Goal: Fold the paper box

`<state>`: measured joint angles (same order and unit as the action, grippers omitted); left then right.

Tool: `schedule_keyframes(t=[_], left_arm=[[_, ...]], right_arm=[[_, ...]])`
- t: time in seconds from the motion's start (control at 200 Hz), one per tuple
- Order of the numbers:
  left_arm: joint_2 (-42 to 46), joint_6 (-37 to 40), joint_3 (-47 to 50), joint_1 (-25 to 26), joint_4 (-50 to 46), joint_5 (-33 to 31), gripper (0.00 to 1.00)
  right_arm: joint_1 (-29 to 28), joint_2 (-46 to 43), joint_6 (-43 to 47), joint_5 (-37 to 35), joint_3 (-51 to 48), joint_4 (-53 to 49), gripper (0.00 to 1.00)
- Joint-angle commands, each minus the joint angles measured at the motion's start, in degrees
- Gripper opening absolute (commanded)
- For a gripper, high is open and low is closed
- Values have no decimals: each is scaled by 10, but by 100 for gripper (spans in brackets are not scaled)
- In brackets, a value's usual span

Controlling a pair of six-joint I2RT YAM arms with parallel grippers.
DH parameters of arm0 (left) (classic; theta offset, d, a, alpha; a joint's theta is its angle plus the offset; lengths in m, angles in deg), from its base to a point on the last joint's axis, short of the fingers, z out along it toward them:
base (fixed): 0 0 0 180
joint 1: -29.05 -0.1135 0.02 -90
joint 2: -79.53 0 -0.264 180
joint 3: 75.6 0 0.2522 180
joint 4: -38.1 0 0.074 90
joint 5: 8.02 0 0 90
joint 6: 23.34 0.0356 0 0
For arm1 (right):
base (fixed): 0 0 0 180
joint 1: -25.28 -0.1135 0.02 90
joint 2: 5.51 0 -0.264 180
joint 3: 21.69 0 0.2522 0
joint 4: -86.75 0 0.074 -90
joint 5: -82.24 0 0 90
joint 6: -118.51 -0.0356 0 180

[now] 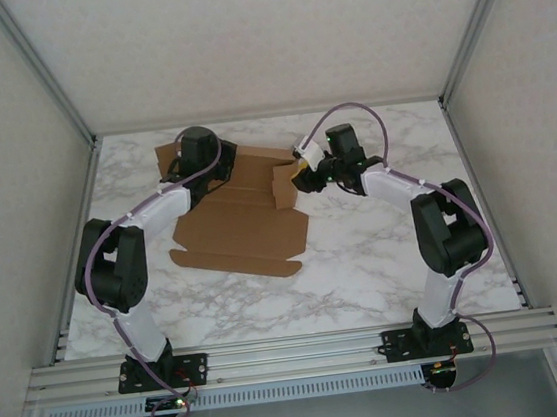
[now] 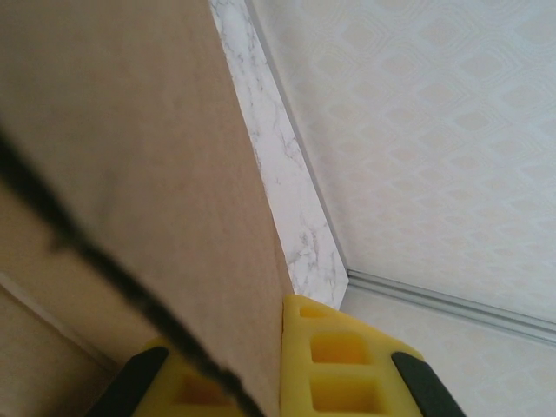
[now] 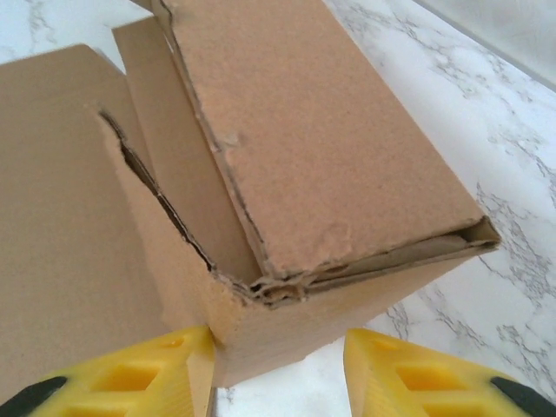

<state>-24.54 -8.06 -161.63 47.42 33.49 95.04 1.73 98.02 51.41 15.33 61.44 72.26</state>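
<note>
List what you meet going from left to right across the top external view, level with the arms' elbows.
The left arm's elbow → paper box → right arm's elbow.

left arm (image 1: 154,215) and right arm (image 1: 395,185) reach forward; left pincer (image 2: 269,373) clamped, right pincer (image 3: 276,347) parted.

paper box (image 3: 330,148): plain brown cardboard — no print or label to read
bench (image 1: 385,257): marble veining only, no lettering
walls (image 1: 258,30): faint pattern — no signs
</note>
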Motion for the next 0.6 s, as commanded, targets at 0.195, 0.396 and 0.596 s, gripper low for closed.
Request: schedule_keyframes(t=[0.195,0.396,0.596], left_arm=[[38,6,72,6,10,11,0],[62,-4,106,12,18,16,0],[88,-33,102,22,-33,21,0]], right_arm=[[-28,13,-33,-130,-1,33,50],[-38,2,-80,-187,-21,51,51],[-39,-42,-123,-189,-70,83,52]])
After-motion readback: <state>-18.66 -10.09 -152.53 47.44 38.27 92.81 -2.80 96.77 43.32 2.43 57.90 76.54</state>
